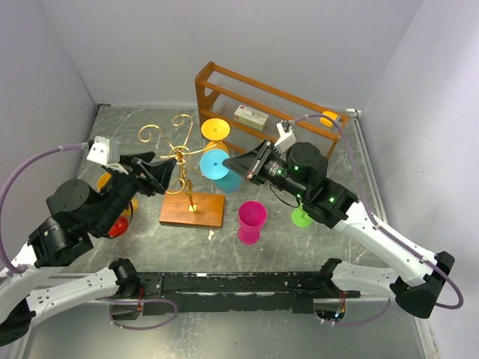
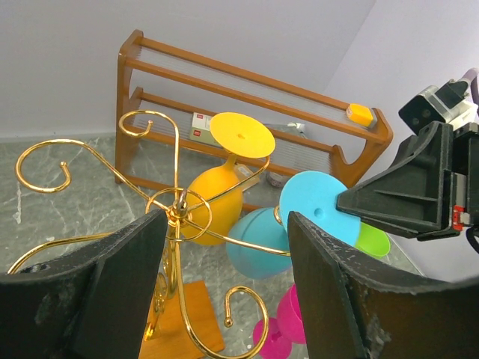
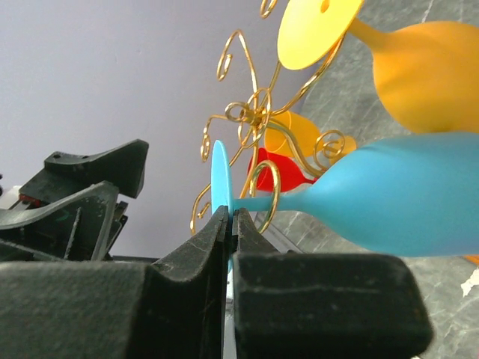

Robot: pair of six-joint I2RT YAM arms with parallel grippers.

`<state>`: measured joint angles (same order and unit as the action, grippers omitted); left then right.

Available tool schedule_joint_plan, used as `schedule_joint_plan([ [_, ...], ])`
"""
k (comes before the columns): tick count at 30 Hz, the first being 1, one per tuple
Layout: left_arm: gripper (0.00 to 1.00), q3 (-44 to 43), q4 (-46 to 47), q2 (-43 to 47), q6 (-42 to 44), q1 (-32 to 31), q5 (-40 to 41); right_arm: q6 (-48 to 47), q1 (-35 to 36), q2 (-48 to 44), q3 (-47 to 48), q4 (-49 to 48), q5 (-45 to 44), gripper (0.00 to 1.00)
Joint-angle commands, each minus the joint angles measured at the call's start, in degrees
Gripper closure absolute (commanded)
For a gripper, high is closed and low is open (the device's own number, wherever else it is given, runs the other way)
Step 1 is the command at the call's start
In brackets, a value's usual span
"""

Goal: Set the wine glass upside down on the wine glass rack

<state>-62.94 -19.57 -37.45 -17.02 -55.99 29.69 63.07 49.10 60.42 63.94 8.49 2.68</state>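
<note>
Looking from the right wrist, we saw the blue wine glass [image 3: 389, 194] already upside down on the wine glass rack [image 3: 254, 112]. Its stem lay through 1 of the gold scrolls, with the foot uppermost and the bowl hanging below at a tilt. The right gripper [image 3: 230, 218] had its 2 fingers pressed together at the edge of that foot. They seemed to pinch the thin rim, though the contact was partly hidden. We judged that this hold served to steer the foot along the wire until the scroll carried the weight. A yellow glass [image 2: 221, 187] hung the same way from the neighbouring scroll, just beside the blue one, which left little room for swinging.

The left gripper [image 2: 226, 221] stood empty with its fingers wide apart, 1 on each side of the rack's hub. As far as we could tell it touched nothing, and it was probably placed to steady the light stand. The right arm reached in from the right, its wrist levelled so the fingers pointed at the rack. The left arm bent up from its base, its wrist aimed at the stem from the left.
</note>
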Motion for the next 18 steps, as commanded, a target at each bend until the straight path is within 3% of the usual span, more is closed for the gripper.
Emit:
schedule_joint_plan([
  [1, 0.24, 0.1, 0.8, 1.0, -0.3, -0.2, -0.2, -2.4, 0.1, 1.3, 2.1, 0.3, -2.8, 1.00],
  [10, 0.24, 0.4, 0.4, 2.2, -0.7, -0.2, -0.1, -4.7, 0.2, 3.9, 4.6, 1.2, -5.4, 0.99],
  [18, 0.24, 0.5, 0.0, 2.6, -0.9, -0.2, -0.1, -4.8, 0.1, 4.7, 4.6, 0.9, -4.9, 0.84],
])
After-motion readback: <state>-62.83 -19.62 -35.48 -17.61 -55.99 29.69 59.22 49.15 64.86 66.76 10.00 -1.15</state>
